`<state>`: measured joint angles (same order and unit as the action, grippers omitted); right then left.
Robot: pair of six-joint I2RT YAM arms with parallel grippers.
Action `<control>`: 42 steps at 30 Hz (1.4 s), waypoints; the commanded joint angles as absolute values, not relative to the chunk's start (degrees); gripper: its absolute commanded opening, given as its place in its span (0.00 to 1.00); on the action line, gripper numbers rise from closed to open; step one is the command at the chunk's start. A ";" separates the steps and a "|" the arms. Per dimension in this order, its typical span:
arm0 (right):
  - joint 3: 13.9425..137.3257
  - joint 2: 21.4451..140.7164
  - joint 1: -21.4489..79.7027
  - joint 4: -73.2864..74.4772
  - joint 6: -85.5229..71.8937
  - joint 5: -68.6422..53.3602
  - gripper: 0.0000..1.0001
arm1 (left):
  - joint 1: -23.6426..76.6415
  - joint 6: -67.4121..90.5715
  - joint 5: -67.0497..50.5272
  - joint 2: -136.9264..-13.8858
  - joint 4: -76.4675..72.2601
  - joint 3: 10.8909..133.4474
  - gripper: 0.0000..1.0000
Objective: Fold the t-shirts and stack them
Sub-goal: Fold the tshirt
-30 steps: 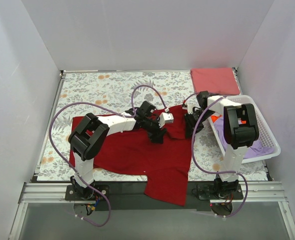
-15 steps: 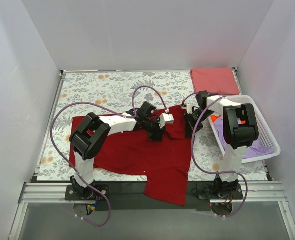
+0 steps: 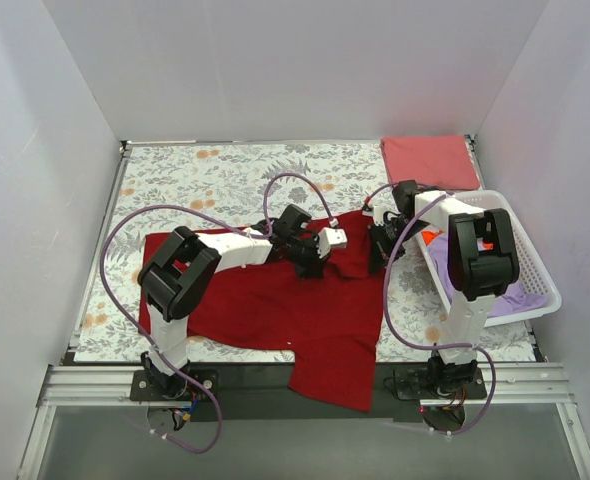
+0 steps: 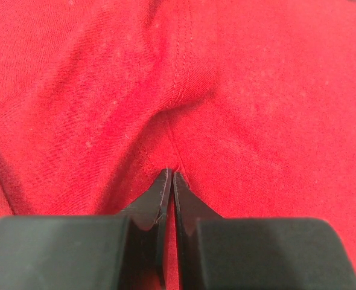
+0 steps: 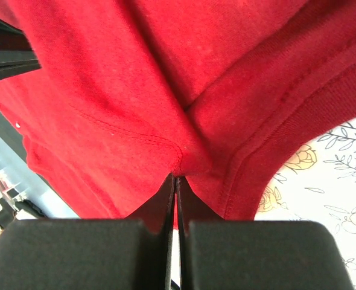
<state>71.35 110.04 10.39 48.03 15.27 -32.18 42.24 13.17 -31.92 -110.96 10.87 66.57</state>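
A deep crimson t-shirt (image 3: 285, 310) lies spread across the floral cloth, its lower part hanging over the table's near edge. My left gripper (image 3: 313, 265) sits on its upper middle, shut on a pinched fold of the red fabric (image 4: 172, 109). At the shirt's upper right edge my right gripper (image 3: 380, 250) is shut on the hemmed edge (image 5: 184, 151). A folded pinkish-red t-shirt (image 3: 430, 160) lies at the back right corner. Lavender (image 3: 520, 297) and orange (image 3: 430, 237) t-shirts lie in the basket.
The white lattice basket (image 3: 535, 260) stands at the right, close to the right arm. The grey-and-orange floral cloth (image 3: 205, 180) covers the table. White walls close in the left, back and right sides.
The left jaws closed on the red fabric over the last second. The right jaws finished closing on the shirt's edge. Both arms barely shifted.
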 commanded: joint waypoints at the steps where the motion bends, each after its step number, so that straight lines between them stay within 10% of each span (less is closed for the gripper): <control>1: 71.54 107.23 10.55 49.04 16.17 -34.98 0.01 | 42.54 11.95 -31.03 -106.71 9.41 65.21 0.00; 42: 64.42 97.38 16.08 60.29 28.12 -36.48 0.01 | 41.75 8.35 -35.59 -93.16 20.30 61.00 0.00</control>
